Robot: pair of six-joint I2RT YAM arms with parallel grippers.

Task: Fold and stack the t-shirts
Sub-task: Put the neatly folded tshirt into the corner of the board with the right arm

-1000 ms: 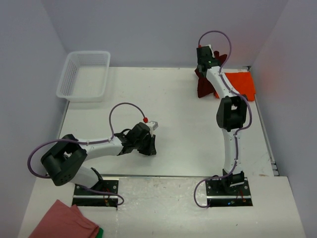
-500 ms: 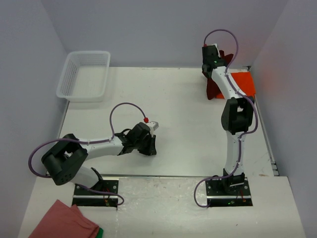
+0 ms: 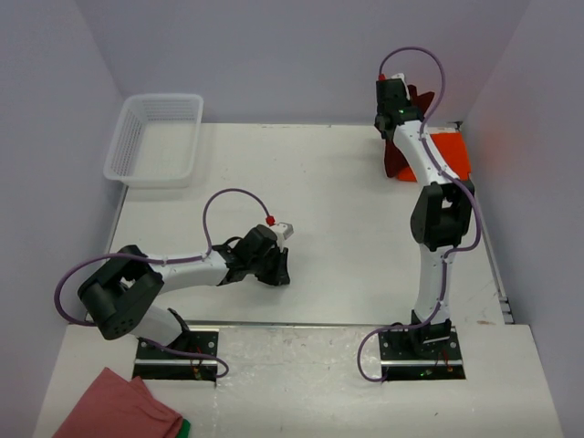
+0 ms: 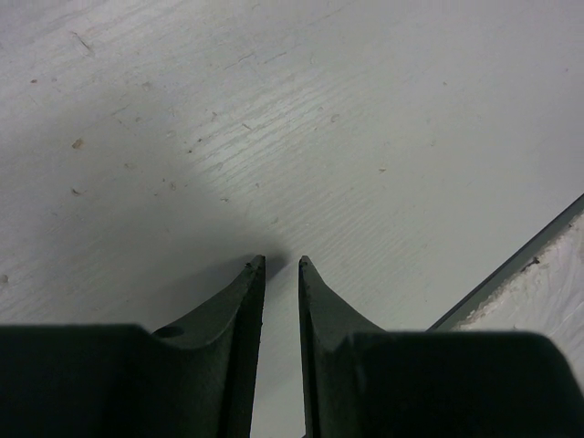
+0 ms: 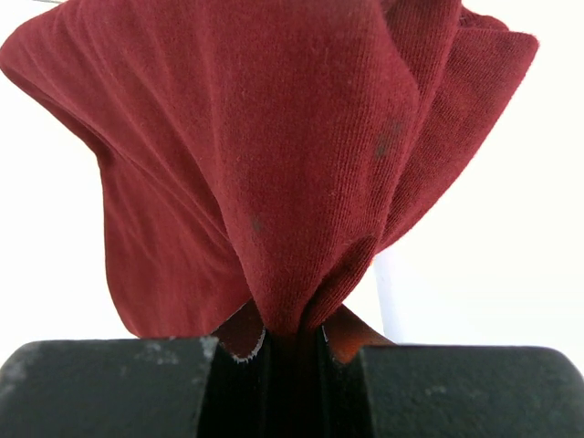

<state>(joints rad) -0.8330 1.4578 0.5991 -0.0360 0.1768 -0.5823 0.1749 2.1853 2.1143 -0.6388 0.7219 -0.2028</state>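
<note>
The right arm is carrying its load up and toward the far right corner compared with a second ago, and the maroon t-shirt (image 3: 399, 162) is rising off the table (image 3: 319, 201), baring more of the orange t-shirt (image 3: 449, 155). The left arm is not shifting.

At far left the basket (image 3: 155, 137) is sitting by the wall, and a pink cloth (image 3: 119, 406) is lying on the near ledge. The left gripper (image 4: 281, 265) is resting low over the near-left tabletop, its jaws standing narrowly apart and gripping nothing.

At right, the right gripper (image 5: 290, 345) is pinching a bunched fold of the maroon t-shirt, which is hanging below it in a long vertical drape. The orange t-shirt is lying flat just right of that drape. Both shirts are lying well apart from the left gripper, so the right arm is the nearer one, and laying the maroon shirt on the orange one is probably calling for a move rightward.
</note>
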